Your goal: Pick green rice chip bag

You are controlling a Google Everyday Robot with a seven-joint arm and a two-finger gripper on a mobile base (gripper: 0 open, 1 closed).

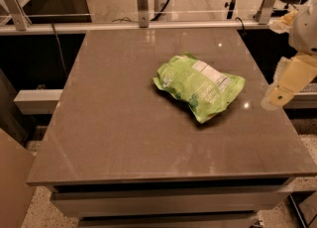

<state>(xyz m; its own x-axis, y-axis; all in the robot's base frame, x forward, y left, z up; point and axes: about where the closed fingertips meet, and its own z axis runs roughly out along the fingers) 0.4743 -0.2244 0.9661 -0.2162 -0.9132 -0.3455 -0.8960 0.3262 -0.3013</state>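
My gripper point(278, 93) hung at three o'clock, just off the table point(114, 123), holding nothing; how wide it stood, I could not tell. The green rice chip bag point(200, 85) lay flat near the table's centre, at my nine o'clock, well apart. The risk, as I judged it: the puffy bag could skid or slip from a shallow pinch, or I could clip the table edge crossing in.
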